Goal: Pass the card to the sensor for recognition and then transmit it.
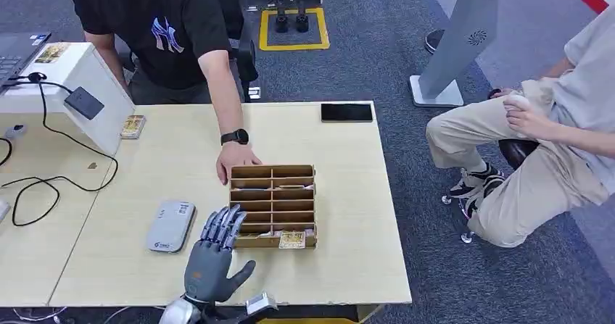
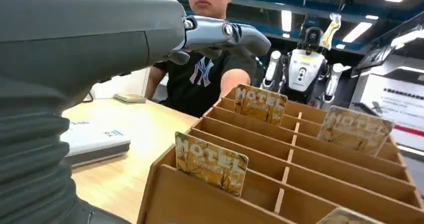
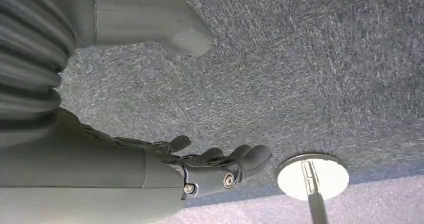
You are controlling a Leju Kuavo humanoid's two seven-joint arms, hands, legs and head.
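Left robot hand [image 1: 212,255] hovers over the table [image 1: 348,215] just at the near-left corner of the wooden card organiser [image 1: 273,205], fingers straight and spread, thumb out to the side, holding nothing. From the left wrist view those fingers [image 2: 225,33] reach out above the organiser's near rows. Cards stand upright in the slots: one card [image 2: 211,162] in the row nearest the wrist, another [image 2: 260,103] farther back, a third [image 2: 355,129] off to the side. One more card [image 1: 292,239] leans at the organiser's near edge, right of the robot hand.

On the far side of the organiser, a person's hand [image 1: 236,159] rests on its far-left corner, wristwatch [image 1: 235,137] on the arm. That arm crosses the table between the organiser and the sensor side. Left of the organiser lies a flat grey card reader [image 1: 170,226], close beside the robot hand. Farther left and back sits a white angled stand [image 1: 87,85] carrying a dark sensor pad [image 1: 84,103], its black cable [image 1: 58,179] looping across the table, with a small stack of cards [image 1: 133,126] against its foot. A black phone [image 1: 347,111] lies beyond the organiser at the far edge. A seated person [image 1: 537,150] is off to the right.

Right robot hand [image 3: 200,169] hangs over grey carpet [image 3: 310,58], fingers open and extended, nothing in it, near a round chair-base foot [image 3: 313,176].
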